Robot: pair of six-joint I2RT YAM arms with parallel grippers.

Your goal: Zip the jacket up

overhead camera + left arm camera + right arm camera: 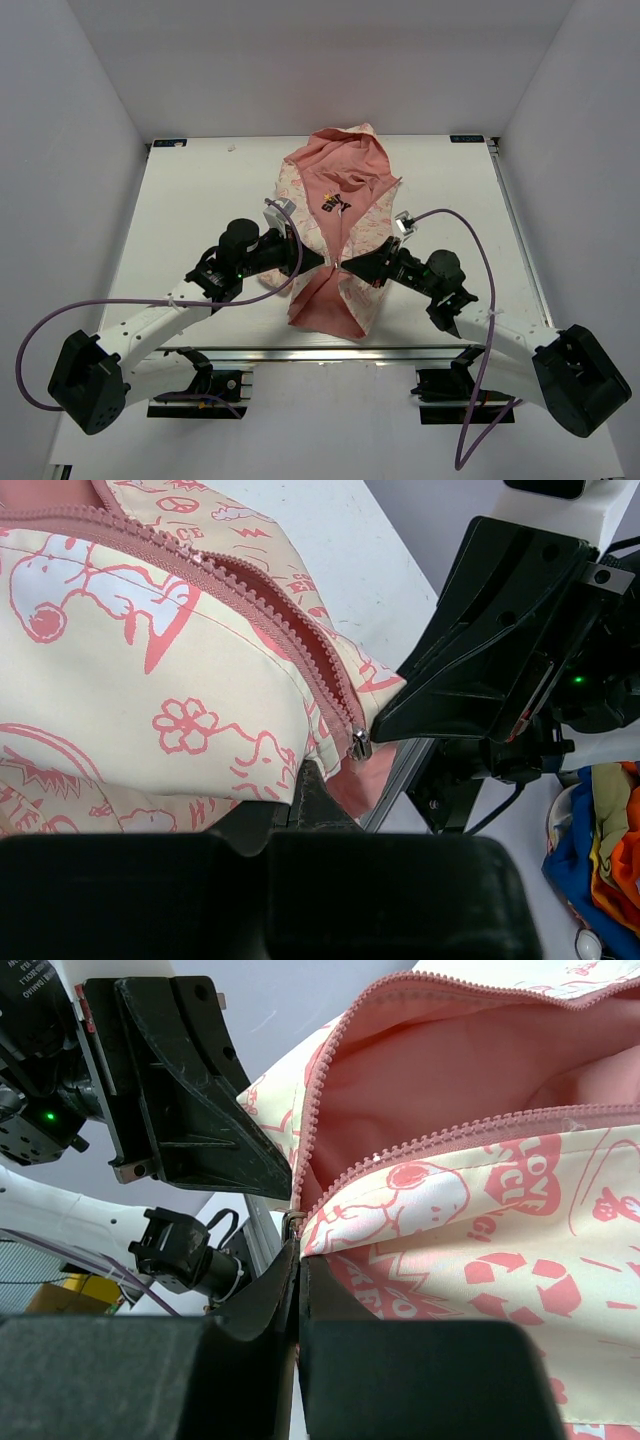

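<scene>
The jacket (335,205) lies in the middle of the table (200,190), hood away from the arms, its front open in a V that shows the pink lining. Both arms meet at the foot of the zip. The left fingers (312,261) are closed on the hem fabric just below the slider (360,745), apparently to anchor it. The right fingers (356,266) are closed at the slider from the other side. Whether they hold the pull tab itself cannot be confirmed. The zip is unfastened above.
</scene>
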